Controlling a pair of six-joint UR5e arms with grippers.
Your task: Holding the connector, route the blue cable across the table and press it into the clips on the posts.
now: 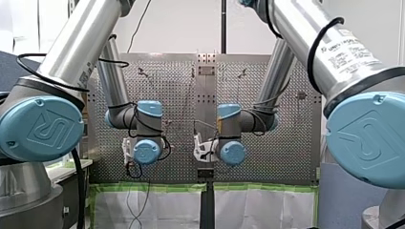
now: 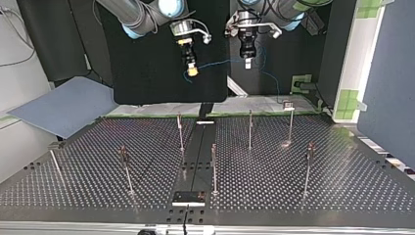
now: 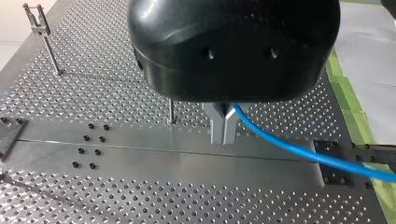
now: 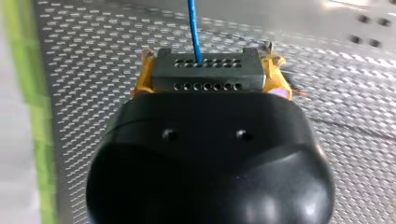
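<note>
In the right wrist view my right gripper (image 4: pixel 208 64) is shut on a grey connector (image 4: pixel 208 79), squeezed between its yellow pads (image 4: pixel 144 77). The blue cable (image 4: pixel 193 28) leaves the connector's far face. My left gripper (image 3: pixel 223 139) has its metal fingers shut on the blue cable (image 3: pixel 289 147), which trails off to one side. In the top view both grippers hang high above the table, my right gripper (image 2: pixel 193 69) at the left and my left gripper (image 2: pixel 247 59) at the right. The cable (image 2: pixel 220 62) sags between them. Several thin posts with clips (image 2: pixel 180 129) stand on the table.
A post (image 3: pixel 171 111) stands just behind my left gripper's fingers, and another clip post (image 3: pixel 44 39) is further off. A grey board (image 2: pixel 63 105) leans at the top view's left. A dark centre plate (image 2: pixel 188 197) lies near the table's front edge.
</note>
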